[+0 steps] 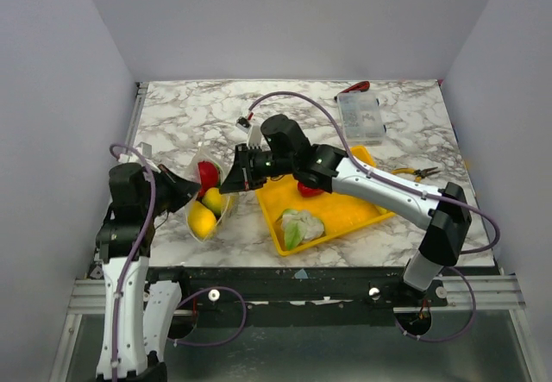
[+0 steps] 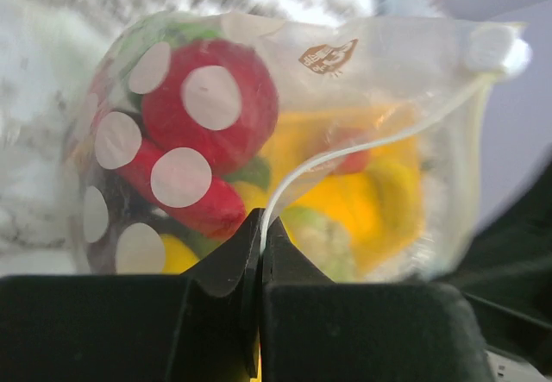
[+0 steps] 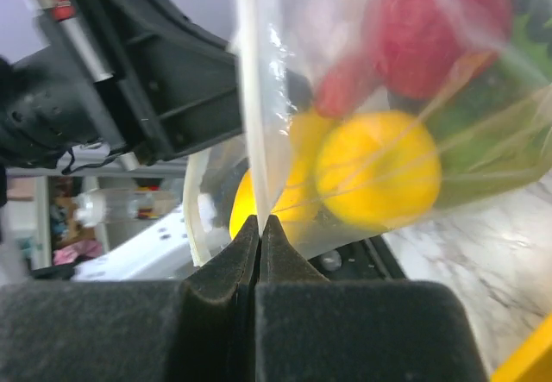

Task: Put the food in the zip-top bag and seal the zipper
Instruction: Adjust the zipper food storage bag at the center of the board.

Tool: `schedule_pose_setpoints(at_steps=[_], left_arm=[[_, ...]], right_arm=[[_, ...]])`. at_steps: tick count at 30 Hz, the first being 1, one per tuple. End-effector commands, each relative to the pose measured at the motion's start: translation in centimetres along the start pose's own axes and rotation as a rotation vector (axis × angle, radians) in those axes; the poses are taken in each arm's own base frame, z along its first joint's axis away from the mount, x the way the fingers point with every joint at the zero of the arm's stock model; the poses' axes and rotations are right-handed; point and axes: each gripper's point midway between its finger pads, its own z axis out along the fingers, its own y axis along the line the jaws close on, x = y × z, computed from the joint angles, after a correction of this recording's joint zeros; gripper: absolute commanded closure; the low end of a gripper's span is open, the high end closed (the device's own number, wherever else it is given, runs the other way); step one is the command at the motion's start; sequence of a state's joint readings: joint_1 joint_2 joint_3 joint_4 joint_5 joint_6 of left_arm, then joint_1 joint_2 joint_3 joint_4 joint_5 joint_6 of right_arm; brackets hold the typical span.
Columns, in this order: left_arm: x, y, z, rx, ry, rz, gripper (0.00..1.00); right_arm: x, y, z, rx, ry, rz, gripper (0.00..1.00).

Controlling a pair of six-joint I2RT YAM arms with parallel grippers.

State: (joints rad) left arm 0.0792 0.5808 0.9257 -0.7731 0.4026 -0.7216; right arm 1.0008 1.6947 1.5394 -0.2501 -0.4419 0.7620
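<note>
Top external view: the zip-top bag (image 1: 210, 203), filled with food (image 1: 203, 220), is held just left of the yellow tray (image 1: 354, 214). Its edge is pinched by the left gripper (image 1: 184, 194) and the right gripper (image 1: 231, 180). Grey walls (image 1: 52, 72) are set around the marble table (image 1: 190, 115).

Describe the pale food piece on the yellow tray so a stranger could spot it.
On the marble table, find the yellow tray right of centre. At its near end lies the cauliflower, white with green leaves; the tray's other piece is red.
</note>
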Motion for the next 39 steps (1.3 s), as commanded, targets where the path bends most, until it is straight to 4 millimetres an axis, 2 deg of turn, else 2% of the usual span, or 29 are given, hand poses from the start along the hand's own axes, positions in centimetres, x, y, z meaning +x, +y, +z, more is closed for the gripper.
schedule_pose_setpoints(at_steps=[1,6,8,9,11,13,15,17,20,23,25,30,32,34,37,39], left_arm=[[4.9,5.0,3.3,-0.095,0.199,-0.050,1.00],[4.1,3.6,2.9,-0.026,0.157,-0.017,1.00],[3.5,3.0,2.3,-0.027,0.140,-0.015,1.00],[3.0,2.2,1.8,-0.015,0.132,-0.013,1.00],[1.6,0.2,0.4,0.023,0.091,0.002,1.00],[0.4,-0.8,-0.6,0.025,0.032,0.004,1.00],[0.2,-0.4,-0.4,0.017,0.009,-0.006,1.00],[1.4,0.9,0.8,-0.004,0.058,-0.036,1.00],[4.3,3.7,3.0,-0.046,0.165,-0.097,1.00],[5.0,4.6,3.7,-0.052,0.171,-0.113,1.00],[4.0,3.8,3.4,-0.034,0.139,-0.098,1.00],[0.9,1.1,1.2,-0.016,0.061,-0.023,1.00],[0.5,0.9,0.9,-0.018,0.042,-0.004,1.00],[0.8,1.4,1.2,-0.028,0.050,-0.004,1.00],[2.4,2.1,2.3,-0.008,0.107,-0.041,1.00],[3.3,2.1,2.8,0.027,0.136,-0.060,1.00]], right_arm=[[2.7,-6.8,1.4,0.210,0.097,-0.032,0.99],[1.4,-6.8,0.1,0.280,0.116,-0.168,0.96],[0.5,-6.5,-0.2,0.299,0.104,-0.185,0.99],[0.1,-6.1,-0.1,0.299,0.105,-0.190,1.00],[-0.8,-4.1,-0.2,0.249,0.101,-0.179,1.00],[-1.6,-2.7,-0.2,0.206,0.063,-0.150,1.00],[-1.5,-2.8,0.0,0.194,0.044,-0.140,1.00],[-0.9,-4.7,0.3,0.246,0.054,-0.129,1.00],[0.2,-7.1,0.8,0.302,0.077,-0.147,1.00],[0.8,-9.8,1.4,0.351,0.104,-0.128,1.00],[0.2,-9.6,1.6,0.360,0.118,-0.139,1.00],[-2.1,-4.7,0.2,0.236,0.054,-0.160,1.00],[-2.1,-3.9,-0.3,0.209,0.044,-0.167,0.95],[-2.1,-4.9,-0.8,0.264,0.049,-0.188,0.89],[-1.8,-7.1,-1.3,0.363,0.078,-0.229,0.87],[-1.6,-7.3,-1.5,0.376,0.100,-0.249,0.85]])
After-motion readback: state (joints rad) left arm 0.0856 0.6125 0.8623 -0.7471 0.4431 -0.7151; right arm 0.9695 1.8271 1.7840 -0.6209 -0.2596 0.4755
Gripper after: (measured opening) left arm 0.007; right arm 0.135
